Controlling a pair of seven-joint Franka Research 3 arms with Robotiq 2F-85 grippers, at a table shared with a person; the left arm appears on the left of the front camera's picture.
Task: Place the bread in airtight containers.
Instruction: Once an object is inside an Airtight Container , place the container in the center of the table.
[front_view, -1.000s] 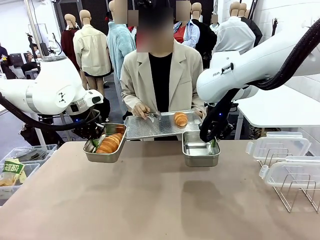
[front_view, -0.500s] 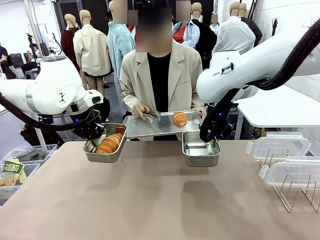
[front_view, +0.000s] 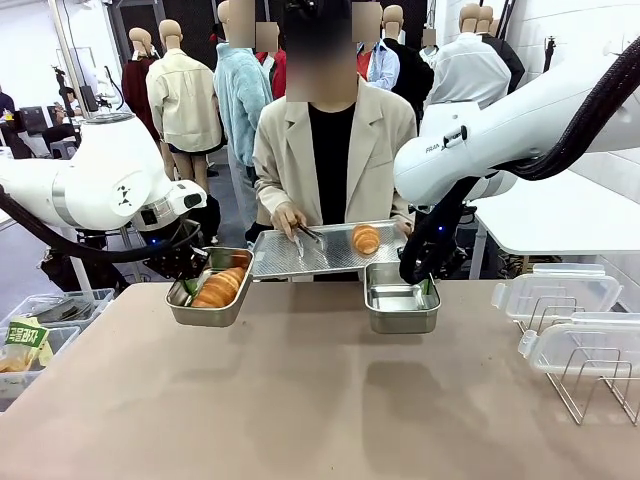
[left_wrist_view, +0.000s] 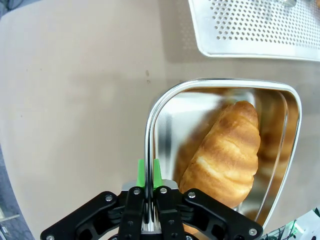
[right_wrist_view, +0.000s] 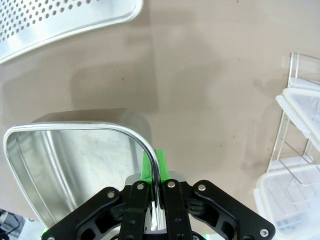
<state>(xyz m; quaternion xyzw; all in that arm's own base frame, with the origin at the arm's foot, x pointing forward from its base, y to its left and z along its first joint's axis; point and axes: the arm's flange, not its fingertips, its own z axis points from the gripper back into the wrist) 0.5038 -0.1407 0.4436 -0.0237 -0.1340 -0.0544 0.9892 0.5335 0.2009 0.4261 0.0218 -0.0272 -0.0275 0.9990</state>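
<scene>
Bread is split between two places: one roll in a tin, the other on a tray farther back. Nearest, at the right of the tan table (front_view: 300, 400), clear lids (front_view: 555, 288) rest on a wire rack (front_view: 590, 385). Beyond them, towards the far edge, sit the two steel tins, well apart.

The left gripper (left_wrist_view: 149, 170) is clamped narrow on the rim of the left tin (front_view: 205, 310), green pads pressed to either side of the wall at a rounded corner. The first roll (left_wrist_view: 225, 155) lies lengthwise inside that tin, golden and ridged, taking up most of the floor.

The right gripper (right_wrist_view: 154, 165) is pinched tight on a corner of the rim of the right tin (front_view: 402, 318), whose steel bottom shows bare. Each tin casts a shadow on the tabletop, and both look raised off the surface.

Just behind the tins is the perforated tray (front_view: 290, 262), its near edge above their far rims; the second roll (front_view: 366, 239) rests on its right part. At the tray's left end the person's hand (front_view: 288, 218) holds tongs (front_view: 307, 233), apart from the roll; the person stands behind in a beige jacket.
</scene>
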